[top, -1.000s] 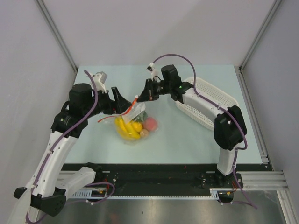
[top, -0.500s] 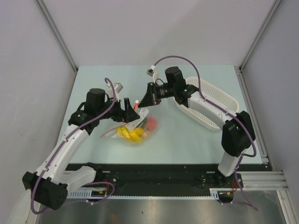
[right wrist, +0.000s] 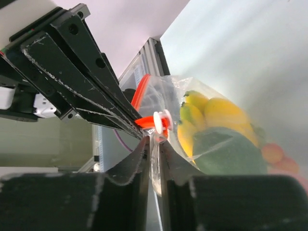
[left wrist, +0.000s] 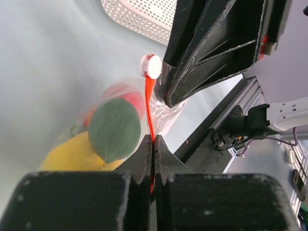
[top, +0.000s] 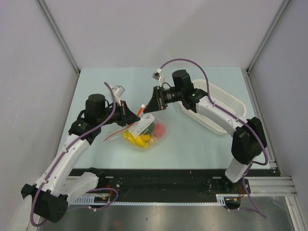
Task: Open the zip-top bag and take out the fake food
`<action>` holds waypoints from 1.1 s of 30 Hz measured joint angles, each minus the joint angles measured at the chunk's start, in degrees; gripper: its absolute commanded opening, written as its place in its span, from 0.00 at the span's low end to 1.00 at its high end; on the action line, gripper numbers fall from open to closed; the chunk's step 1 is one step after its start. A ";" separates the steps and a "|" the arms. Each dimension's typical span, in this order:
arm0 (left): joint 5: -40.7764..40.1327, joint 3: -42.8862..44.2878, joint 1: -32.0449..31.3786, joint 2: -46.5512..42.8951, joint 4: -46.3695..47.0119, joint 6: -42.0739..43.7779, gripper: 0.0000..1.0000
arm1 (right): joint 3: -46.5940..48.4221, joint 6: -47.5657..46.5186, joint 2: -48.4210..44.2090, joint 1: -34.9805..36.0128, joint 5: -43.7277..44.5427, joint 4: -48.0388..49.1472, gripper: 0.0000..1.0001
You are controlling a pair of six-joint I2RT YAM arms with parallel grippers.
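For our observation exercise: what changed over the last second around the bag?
The left gripper moved in and shut on the red zip strip of the zip-top bag. The right gripper stayed at the bag's mouth; fake food still inside, white basket unmoved.

Seen from above, the left pincer (top: 134, 114) and right pincer (top: 147, 108) cover part of the zip-top bag (top: 147, 135) mouth. In the left wrist view the basket (left wrist: 139, 17) is cut off at the top and the fake food (left wrist: 114, 129) is blurred.

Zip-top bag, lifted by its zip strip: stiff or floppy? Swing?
Probably floppy: the zip-top bag shows wrinkled film draped around the fake food. Likely bottom-heavy, with the food bunched at one end, so it may swing. The thin red strip in the shut left tool could slip.
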 measured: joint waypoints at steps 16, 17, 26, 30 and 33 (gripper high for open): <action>-1.14 -2.67 0.00 -4.15 1.95 -1.73 0.74 | -1.95 4.79 -0.13 0.13 -2.16 4.09 0.00; -1.42 -2.47 0.00 -4.15 1.97 -2.25 0.74 | -1.99 4.66 -0.26 0.24 -1.84 3.74 0.00; -5.86 -1.40 0.00 -5.22 7.50 -7.37 0.74 | -2.56 1.77 -2.47 0.39 -0.39 -1.44 0.00; -7.50 -0.74 0.20 -5.57 8.41 -7.52 0.74 | -3.39 1.79 -2.51 0.39 -1.42 -0.96 0.00; -6.97 -0.61 1.09 -5.09 8.41 -7.52 0.74 | -3.52 1.75 -2.51 0.42 -3.02 0.04 0.00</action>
